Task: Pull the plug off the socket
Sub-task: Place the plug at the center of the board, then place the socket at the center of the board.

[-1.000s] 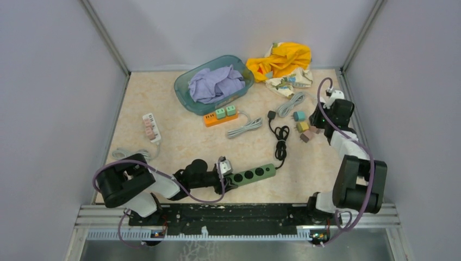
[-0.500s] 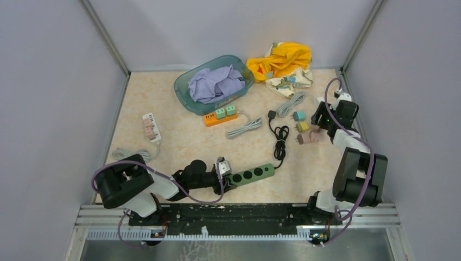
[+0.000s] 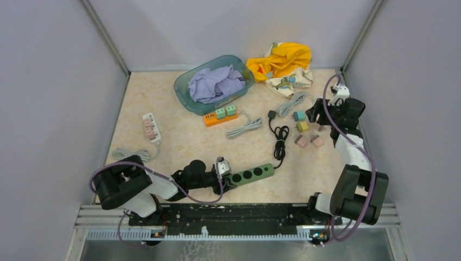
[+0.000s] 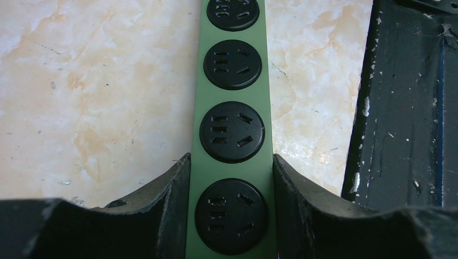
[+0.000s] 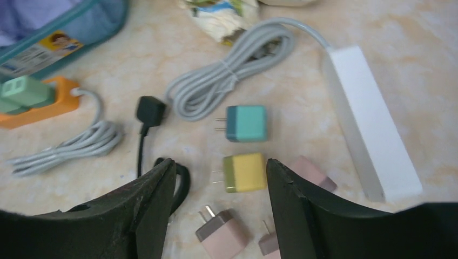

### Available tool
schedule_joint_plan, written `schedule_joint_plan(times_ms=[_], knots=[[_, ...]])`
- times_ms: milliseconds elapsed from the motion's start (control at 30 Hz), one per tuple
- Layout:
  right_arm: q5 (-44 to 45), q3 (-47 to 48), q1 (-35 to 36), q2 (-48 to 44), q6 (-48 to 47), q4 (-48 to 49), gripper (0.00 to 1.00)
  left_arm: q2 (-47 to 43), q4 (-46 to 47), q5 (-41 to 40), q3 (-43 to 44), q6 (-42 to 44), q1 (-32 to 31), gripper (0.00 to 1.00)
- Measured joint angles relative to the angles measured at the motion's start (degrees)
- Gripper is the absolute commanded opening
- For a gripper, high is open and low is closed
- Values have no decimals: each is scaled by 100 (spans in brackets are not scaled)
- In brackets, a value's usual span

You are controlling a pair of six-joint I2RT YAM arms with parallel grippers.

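while the left claw (image 3: pixel 223 176) is clenching the near end of the green power strip (image 3: pixel 251 174), its fingers (image 4: pixel 168 205) pressing on both long sides, the right claw (image 3: pixel 316 117) is hanging released over the far right of the worktop (image 3: pixel 179 147), grasping nothing. a pink plug (image 3: pixel 300 141) and a second pink plug (image 3: pixel 317 141) are lying loose on the surface, near that claw and well apart from the green strip.

in the right wrist view a yellow plug (image 5: pixel 246 171) is lying under the gap between the fingers, with a teal plug (image 5: pixel 247 123) just beyond it. what may be a third pink plug (image 5: pixel 313 172) is peeking out beside the right finger, partly hidden. a white power strip (image 5: pixel 367 118) is lying to the right, and its grey cord (image 5: pixel 232 75) is sitting bundled. a coiled black cord (image 3: pixel 281 138) is running from the green strip's far end, lying between it and the loose plugs.

farther left an orange power strip (image 3: pixel 220 119) is carrying two green plugs (image 3: pixel 220 112), just beside a teal basket (image 3: pixel 184 98) holding lilac cloth (image 3: pixel 215 84). a yellow cloth (image 3: pixel 282 58) is lying crumpled at the back. a white strip with pink plugs (image 3: pixel 150 126) is lying at the left.

the worktop is showing a beige marbled pattern. a black rail (image 3: pixel 234 212) is running along its near edge, and plain grey walls (image 3: pixel 49 81) with metal corner posts (image 3: pixel 106 35) are closing it in.
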Motion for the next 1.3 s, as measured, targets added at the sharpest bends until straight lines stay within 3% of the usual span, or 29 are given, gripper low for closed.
schedule_joint_plan(times_ms=[267,467,833,1300], knots=[[-2275,-70,-2,-557,-776,-87,60,0,-15,2,0,-17,0,0],[-3314,-74,72,-623,-1193,-337,60,-81,-125,0,2,-20,0,1],[-3823,-74,1043,-1038,-2643,-1397,59,-540,-645,-94,15,4,0,1],[-3836,-50,1069,-1075,-3259,-1937,59,-1495,-1928,-610,267,-103,4,1]])
